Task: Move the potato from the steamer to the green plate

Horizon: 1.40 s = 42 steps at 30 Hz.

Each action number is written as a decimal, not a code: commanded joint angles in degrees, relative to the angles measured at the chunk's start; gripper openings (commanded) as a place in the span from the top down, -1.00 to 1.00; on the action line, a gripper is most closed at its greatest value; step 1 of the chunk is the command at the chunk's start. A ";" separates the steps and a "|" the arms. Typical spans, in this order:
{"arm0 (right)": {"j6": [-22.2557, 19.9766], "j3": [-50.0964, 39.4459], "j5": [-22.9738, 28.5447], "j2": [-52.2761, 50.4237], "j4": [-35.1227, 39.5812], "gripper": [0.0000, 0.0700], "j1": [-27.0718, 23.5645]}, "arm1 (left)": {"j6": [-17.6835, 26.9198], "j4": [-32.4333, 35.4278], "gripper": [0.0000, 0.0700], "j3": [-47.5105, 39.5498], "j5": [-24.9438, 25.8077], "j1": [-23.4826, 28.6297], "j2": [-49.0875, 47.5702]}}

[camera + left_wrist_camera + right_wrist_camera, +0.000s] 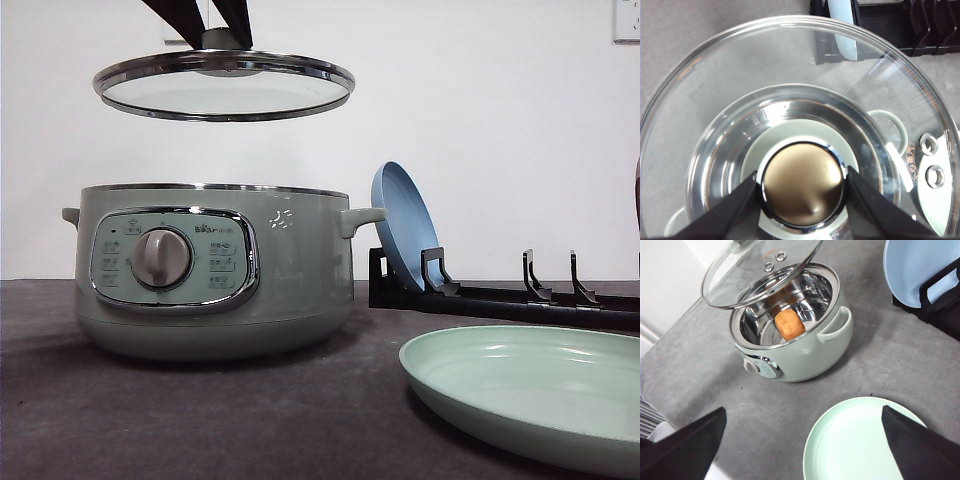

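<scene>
The task looks barely begun: the glass lid (224, 87) is off the steamer (215, 270) and hangs level well above its rim, but the potato (790, 324) lies down in the steamer's shiny inner bowl, untouched, and the green plate (530, 390) near the steamer's right handle holds nothing. So 1 step — opening the pot — seems done, and the lifting out and setting down are all left. The left gripper (802, 192) reaches down from above the steamer, its 2 dark fingers (740, 205) clenched on the lid knob (803, 186) from either side, holding the lid over the opening. The right gripper (802, 440) hovers high above the table beside the steamer, over the near edge of the green plate, its fingers spread wide and grasping nothing — well apart from the potato. Behind the steamer's right handle a blue plate (403, 225) leans in a black rack (500, 295).
</scene>
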 commanded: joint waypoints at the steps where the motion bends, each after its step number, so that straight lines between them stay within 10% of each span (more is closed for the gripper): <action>1: -0.68 0.92 0.02 0.17 0.44 -0.80 0.20 | -0.26 1.47 1.00 2.67 0.35 -0.02 -0.46; 42: 0.66 0.92 2.72 0.72 0.61 -0.78 0.24 | -0.22 -2.33 1.00 2.67 0.39 29.62 -0.55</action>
